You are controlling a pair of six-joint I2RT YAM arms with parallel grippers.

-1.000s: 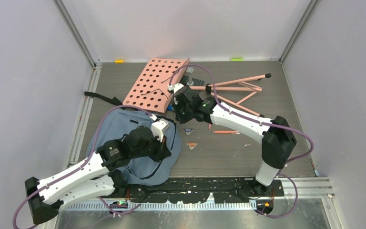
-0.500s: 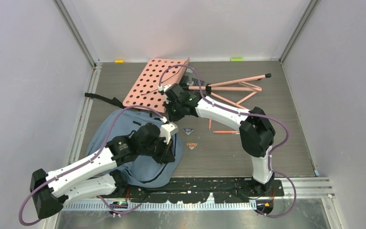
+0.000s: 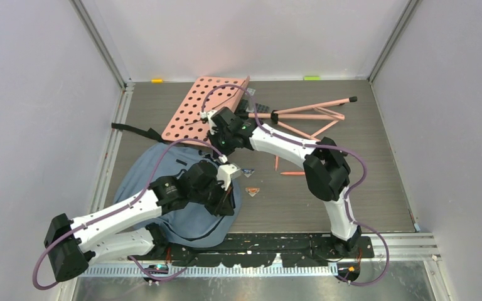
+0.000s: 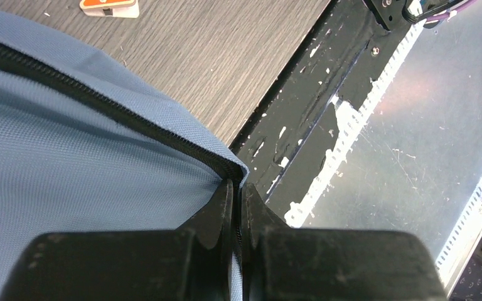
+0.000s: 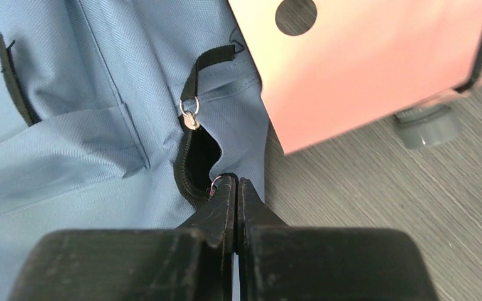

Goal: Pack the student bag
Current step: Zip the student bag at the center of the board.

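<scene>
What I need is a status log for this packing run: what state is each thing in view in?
student bag, lying flat on the table, pinched at one edge and a zipper pull
zipper, open a short way between its two pulls
left hand, shut on the bag's zippered edge
right hand, shut on the lower zipper pull at the opening
pink perforated board, lying down beside the bag
tripod legs, spread, lying on the table

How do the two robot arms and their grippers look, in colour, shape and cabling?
Both the left arm and the right arm have white tubular links joined by bulky black joint housings. A purple cable runs along each in loose loops. The left gripper and the right gripper have matte black, tapering fingers, slightly scuffed. No sleeves are visible.
</scene>
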